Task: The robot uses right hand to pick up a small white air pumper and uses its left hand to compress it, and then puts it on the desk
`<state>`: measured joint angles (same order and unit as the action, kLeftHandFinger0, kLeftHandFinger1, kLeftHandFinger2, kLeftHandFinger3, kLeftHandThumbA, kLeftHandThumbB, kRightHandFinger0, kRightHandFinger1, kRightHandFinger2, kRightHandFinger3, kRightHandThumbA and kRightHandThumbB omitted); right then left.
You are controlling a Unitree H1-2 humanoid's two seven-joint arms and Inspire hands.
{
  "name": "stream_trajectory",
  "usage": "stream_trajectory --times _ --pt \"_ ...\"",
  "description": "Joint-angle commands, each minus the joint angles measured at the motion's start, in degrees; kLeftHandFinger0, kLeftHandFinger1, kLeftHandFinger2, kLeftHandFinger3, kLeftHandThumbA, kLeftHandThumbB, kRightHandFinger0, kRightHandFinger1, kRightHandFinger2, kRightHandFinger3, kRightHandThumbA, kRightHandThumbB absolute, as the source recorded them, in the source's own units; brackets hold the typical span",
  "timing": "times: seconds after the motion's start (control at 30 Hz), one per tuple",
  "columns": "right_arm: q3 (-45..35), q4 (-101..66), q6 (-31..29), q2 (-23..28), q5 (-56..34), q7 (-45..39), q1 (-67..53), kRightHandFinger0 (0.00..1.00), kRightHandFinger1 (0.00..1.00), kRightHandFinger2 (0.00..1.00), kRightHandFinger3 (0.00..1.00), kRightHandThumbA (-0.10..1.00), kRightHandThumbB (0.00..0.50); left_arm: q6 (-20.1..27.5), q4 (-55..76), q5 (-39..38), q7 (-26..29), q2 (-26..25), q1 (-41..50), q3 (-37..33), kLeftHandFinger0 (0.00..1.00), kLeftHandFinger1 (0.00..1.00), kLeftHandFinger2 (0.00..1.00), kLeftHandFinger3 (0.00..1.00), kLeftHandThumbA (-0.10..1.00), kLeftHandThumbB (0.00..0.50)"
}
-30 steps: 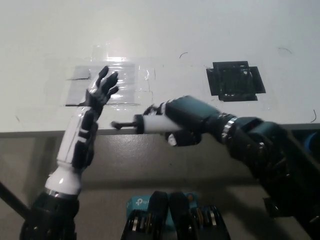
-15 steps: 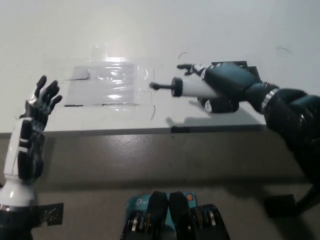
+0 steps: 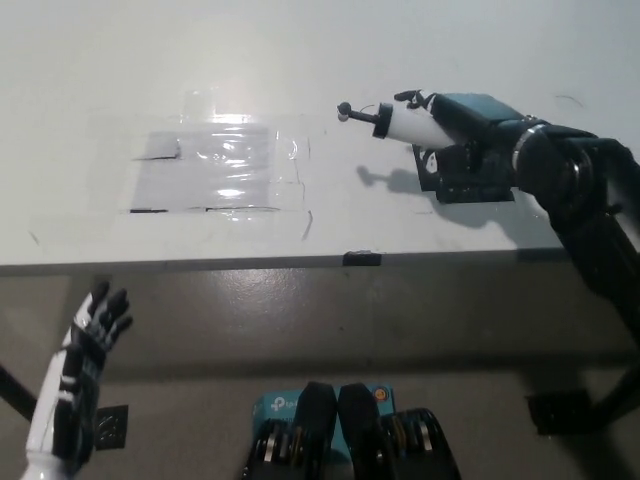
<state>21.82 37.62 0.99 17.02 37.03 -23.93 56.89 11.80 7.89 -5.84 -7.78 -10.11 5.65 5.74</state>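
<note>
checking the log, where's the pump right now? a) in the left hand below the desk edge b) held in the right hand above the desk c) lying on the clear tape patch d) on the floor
b: the right hand is closed around the pump, which casts a shadow on the desk below it; the left hand hangs open below the desk edge.

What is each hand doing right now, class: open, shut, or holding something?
Left hand: open, holding nothing, low beside the desk.
Right hand: shut on the white air pumper, above the desk.
</note>
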Motion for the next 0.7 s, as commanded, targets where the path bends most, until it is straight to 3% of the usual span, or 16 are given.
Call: stream_trajectory --times 0.0,0.07,0.13,0.23,0.27,0.3,0.33,0.37,0.4,0.47,0.67 --pt "1.1 5.5 -4.3 -1.4 1.8 8.7 5.3 0.0 0.47 0.83 0.89 -0.1 0.199 5.1 0.2 0.0 -1.2 -1.2 0.8 -0.3 1.0 1.0 1.0 1.0 1.0 0.248" --pt "1.9 9.9 -5.5 -2.0 2.1 11.3 5.9 0.0 0.45 0.86 0.88 -0.1 0.195 5.6 0.0 1.6 -0.6 -1.4 1.0 -0.1 1.0 1.0 1.0 1.0 1.0 0.259" --pt "2.4 12.7 -6.8 -2.2 1.8 12.7 6.2 0.0 0.5 0.88 0.92 -0.1 0.195 6.3 -0.3 1.7 -0.6 -1.7 1.1 0.1 1.0 1.0 1.0 1.0 1.0 0.255" --pt "3.3 14.9 -5.9 -2.4 2.0 11.8 6.0 0.11 0.69 0.98 1.0 -0.1 0.184 5.3 0.3 1.6 -0.5 -1.9 1.5 0.2 1.0 1.0 1.0 1.0 1.0 0.266" --pt "3.8 15.3 -4.9 -2.4 2.2 10.3 6.2 0.21 0.78 1.0 1.0 -0.1 0.181 5.4 0.3 1.7 -0.5 -1.9 1.5 0.2 1.0 1.0 1.0 1.0 1.0 0.267" --pt "4.4 15.9 -3.8 -2.5 2.2 8.5 6.6 0.29 0.8 1.0 0.99 -0.1 0.183 5.5 0.1 1.8 -0.4 -2.1 1.3 0.3 1.0 1.0 1.0 1.0 1.0 0.267" --pt "4.9 16.9 -3.0 -2.7 1.8 5.7 7.4 0.4 0.91 1.0 1.0 -0.1 0.186 5.9 0.0 2.5 0.0 -2.2 1.1 0.5 1.0 1.0 1.0 1.0 1.0 0.259" --pt "5.7 17.1 -1.5 -2.6 1.5 1.7 8.0 0.73 1.0 1.0 1.0 -0.03 0.211 6.0 0.0 2.3 -0.1 -2.3 1.2 0.6 1.0 1.0 1.0 1.0 1.0 0.25" --pt "6.8 16.6 0.7 -2.4 1.6 -2.6 8.4 1.0 1.0 1.0 1.0 0.09 0.214 6.1 -0.1 2.2 0.0 -2.3 1.2 0.6 1.0 1.0 1.0 1.0 1.0 0.247" --pt "8.1 15.2 2.1 -2.0 1.7 -5.9 8.2 1.0 1.0 1.0 1.0 0.24 0.293 6.6 -0.3 1.8 -0.1 -2.3 1.1 0.7 1.0 1.0 1.0 1.0 1.0 0.238" --pt "9.7 15.1 2.8 -0.7 0.6 -11.3 8.6 1.0 1.0 1.0 1.0 0.43 0.339 6.6 -0.4 0.7 0.0 -2.4 0.8 1.2 1.0 1.0 1.0 1.0 1.0 0.227"
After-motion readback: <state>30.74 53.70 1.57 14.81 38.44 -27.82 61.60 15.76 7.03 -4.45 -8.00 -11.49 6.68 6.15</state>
